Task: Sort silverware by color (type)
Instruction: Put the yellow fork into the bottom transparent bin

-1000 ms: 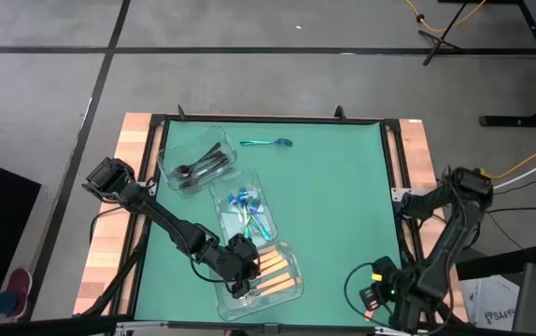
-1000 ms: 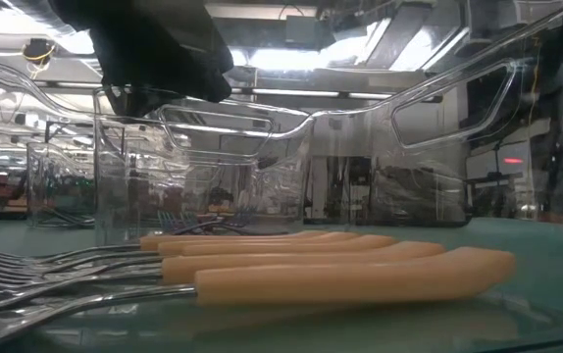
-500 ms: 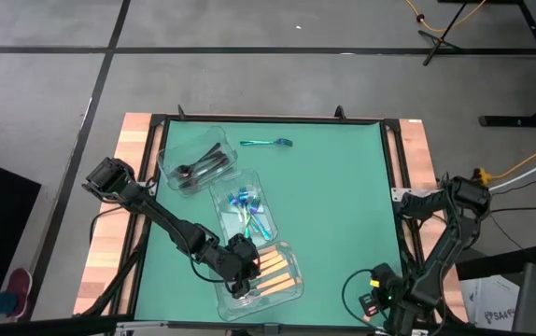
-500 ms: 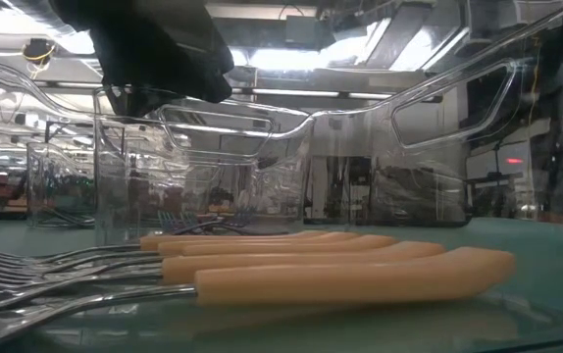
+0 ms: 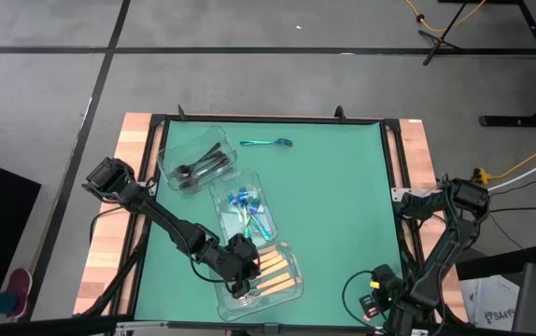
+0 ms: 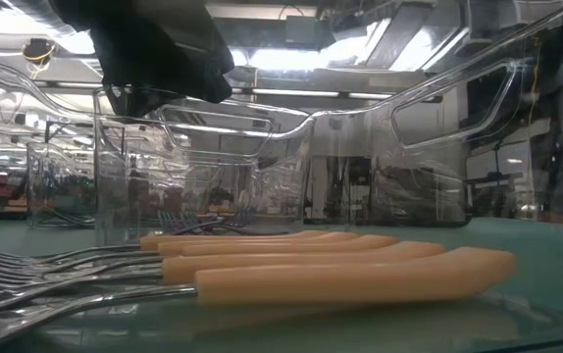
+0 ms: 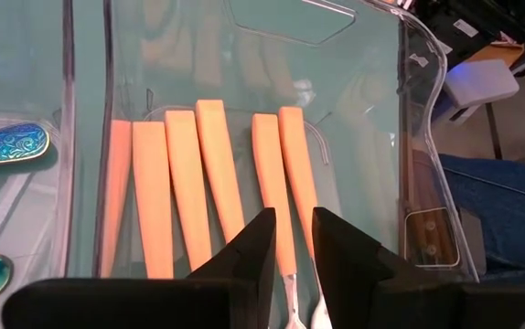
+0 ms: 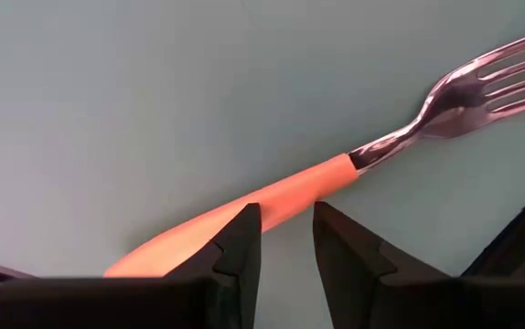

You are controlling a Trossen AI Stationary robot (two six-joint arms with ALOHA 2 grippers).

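Several orange-handled forks (image 7: 212, 174) lie flat in the near clear container (image 5: 287, 289). My left gripper (image 7: 292, 251) hovers over their handles, its fingers a narrow gap apart with nothing between them; in the low view it is the dark mass (image 6: 154, 49) above the forks (image 6: 340, 279). One more orange-handled fork (image 8: 322, 175) lies on the green mat at the near right corner. My right gripper (image 8: 287, 242) points down just above its handle, slightly open and holding nothing. The arm (image 5: 380, 299) hides that fork in the high view. A teal utensil (image 5: 266, 143) lies on the mat at the far side.
A clear container of black utensils (image 5: 198, 165) stands at the far left. Another with blue iridescent pieces (image 5: 247, 210) sits between it and the near container. The mat's middle and right (image 5: 343, 205) are bare. A person's leg in jeans (image 7: 491, 210) shows beyond the near edge.
My right gripper has sunk a little toward the mat and the table's near edge, its finger gap unchanged. My left gripper and the forks in the container have kept still.
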